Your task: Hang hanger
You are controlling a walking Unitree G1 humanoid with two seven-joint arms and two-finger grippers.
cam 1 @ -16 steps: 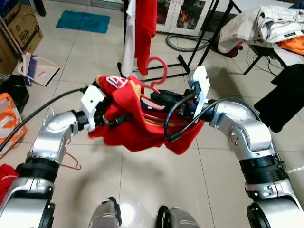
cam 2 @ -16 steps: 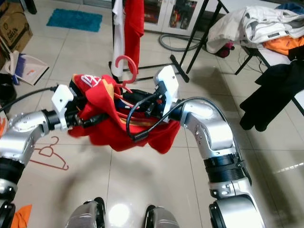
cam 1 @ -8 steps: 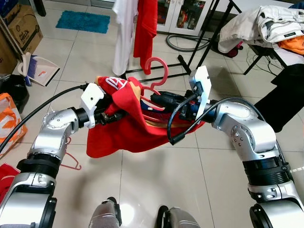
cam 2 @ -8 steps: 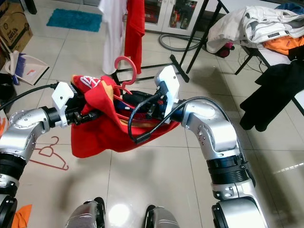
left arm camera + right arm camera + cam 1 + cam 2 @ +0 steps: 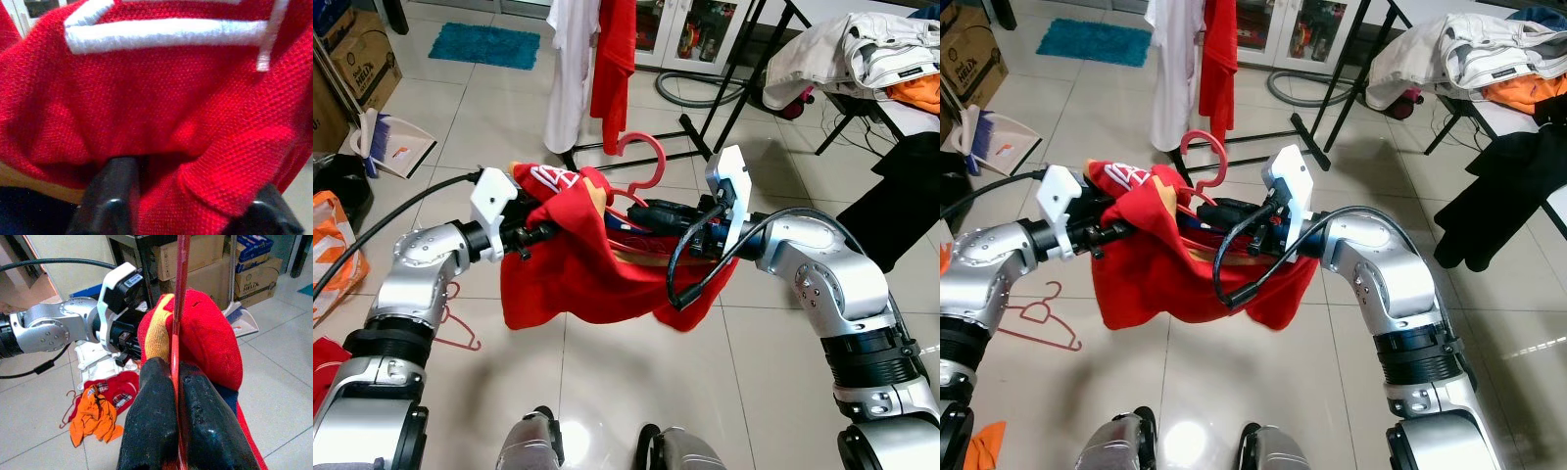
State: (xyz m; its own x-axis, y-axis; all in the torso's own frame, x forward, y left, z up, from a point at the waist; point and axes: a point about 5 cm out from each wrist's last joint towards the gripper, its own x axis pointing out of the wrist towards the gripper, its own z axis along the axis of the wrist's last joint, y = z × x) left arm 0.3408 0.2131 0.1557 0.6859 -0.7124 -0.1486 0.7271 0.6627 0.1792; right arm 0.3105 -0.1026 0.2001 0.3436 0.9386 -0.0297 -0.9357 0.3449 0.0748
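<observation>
Red knit garment with white stitching [image 5: 578, 269] draped on a pink-red plastic hanger [image 5: 641, 157] hangs mid-air between both arms, above the tiled floor [image 5: 509, 127], with the clothes rack [image 5: 607, 59] at 12 o'clock. Right gripper [image 5: 178, 396] has its jaws clamped narrow on the hanger's bar. Left gripper [image 5: 543, 232] at 9 o'clock is buried in the cloth, fingers [image 5: 110, 196] apart with fabric bunched between; whether they pinch it, cannot tell.
</observation>
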